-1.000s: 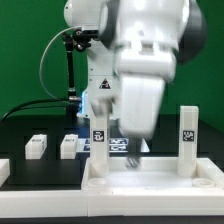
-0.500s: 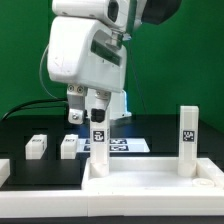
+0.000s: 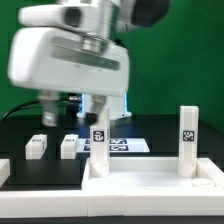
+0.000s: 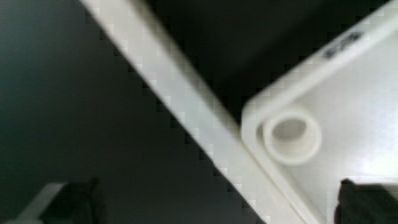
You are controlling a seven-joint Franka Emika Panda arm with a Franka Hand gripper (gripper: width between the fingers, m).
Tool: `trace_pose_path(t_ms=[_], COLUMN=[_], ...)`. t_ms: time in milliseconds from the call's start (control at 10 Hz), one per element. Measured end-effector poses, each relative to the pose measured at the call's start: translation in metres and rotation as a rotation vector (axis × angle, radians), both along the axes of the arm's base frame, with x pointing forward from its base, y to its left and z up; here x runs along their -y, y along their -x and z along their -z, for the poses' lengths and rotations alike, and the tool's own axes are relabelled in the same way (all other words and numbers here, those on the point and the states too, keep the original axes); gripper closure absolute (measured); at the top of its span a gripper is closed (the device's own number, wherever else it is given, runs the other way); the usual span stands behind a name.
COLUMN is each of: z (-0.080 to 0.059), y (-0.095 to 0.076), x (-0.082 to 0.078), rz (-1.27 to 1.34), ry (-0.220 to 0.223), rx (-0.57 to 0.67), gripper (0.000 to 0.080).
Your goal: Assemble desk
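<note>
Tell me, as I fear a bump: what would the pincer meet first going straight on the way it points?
Likely the white bar beside the desk top, near its corner hole; depth is unclear, so the pincer might miss.

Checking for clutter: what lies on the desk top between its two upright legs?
Nothing: in the exterior view the desk top is bare between the leg on that view's left and the leg on its right.

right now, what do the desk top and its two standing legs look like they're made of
Desk top: likely white moulded plastic, smooth and matte, with a crisp raised rim and a round socket. Standing legs: seemingly the same white plastic, square-edged, each with a printed black-and-white tag, probably a sticker.
</note>
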State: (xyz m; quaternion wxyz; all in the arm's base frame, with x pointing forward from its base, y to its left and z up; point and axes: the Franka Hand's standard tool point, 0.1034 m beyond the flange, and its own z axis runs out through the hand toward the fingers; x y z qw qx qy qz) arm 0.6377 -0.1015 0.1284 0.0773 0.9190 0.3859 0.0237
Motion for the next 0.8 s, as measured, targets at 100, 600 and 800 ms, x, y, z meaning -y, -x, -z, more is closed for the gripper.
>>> trace_pose_path(t_ms=[100, 600, 800], z=[-0.015, -0.018, -0.018], y=[0.004, 0.043, 0.043], x=[0.021, 0.101, 0.099], rz=[0.063, 0.604, 0.737], ry=[-0.018, -0.095, -0.1], rx=[0.003, -0.06, -0.047], gripper=[0.015, 0.015, 0.015])
